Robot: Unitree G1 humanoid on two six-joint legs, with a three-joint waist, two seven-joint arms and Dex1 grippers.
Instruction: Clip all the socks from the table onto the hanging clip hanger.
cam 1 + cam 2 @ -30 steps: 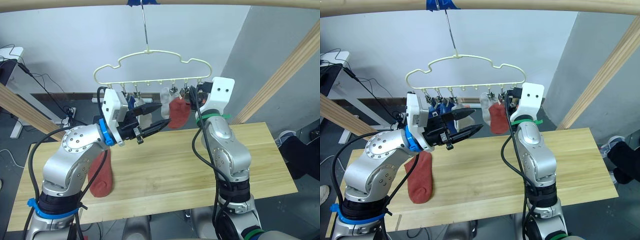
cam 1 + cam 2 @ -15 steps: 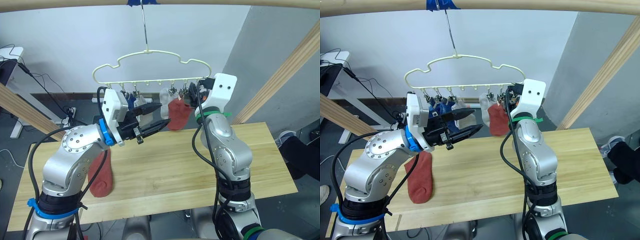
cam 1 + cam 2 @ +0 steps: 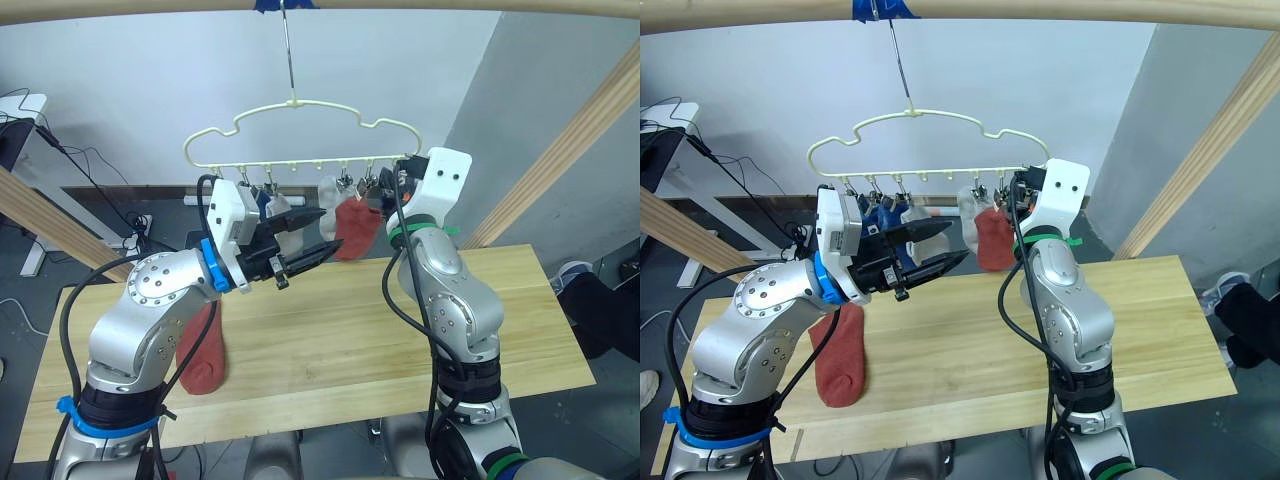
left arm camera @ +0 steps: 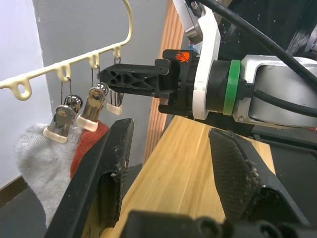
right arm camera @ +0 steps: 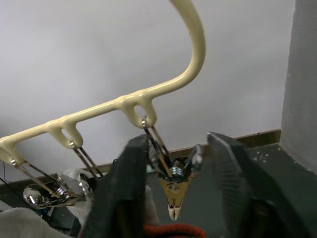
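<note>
The pale yellow clip hanger point(image 3: 300, 128) hangs by its hook above the table point(image 3: 340, 330). Blue socks point(image 3: 262, 203), a light grey sock point(image 3: 330, 190) and a rust-red sock point(image 3: 355, 226) hang from its clips. Another rust-red sock point(image 3: 203, 350) lies on the table's left part, partly behind my left arm. My left gripper point(image 3: 327, 229) is open and empty in the air, pointing at the hung red sock. My right gripper point(image 5: 177, 139) is open at the hanger's right end. Its fingers point(image 5: 131, 188) flank the last metal clip point(image 5: 172, 191), just above the red sock's top edge.
A thick wooden pole with blue tape point(image 3: 280, 5) carries the hanger's hook. Slanted wooden beams stand at the right point(image 3: 560, 160) and left point(image 3: 50, 225). A white desk with cables point(image 3: 25, 120) sits behind on the left.
My right gripper has risen slightly at the hanger's right end, and the hanger has swung a little to the left. My left arm has barely moved.
</note>
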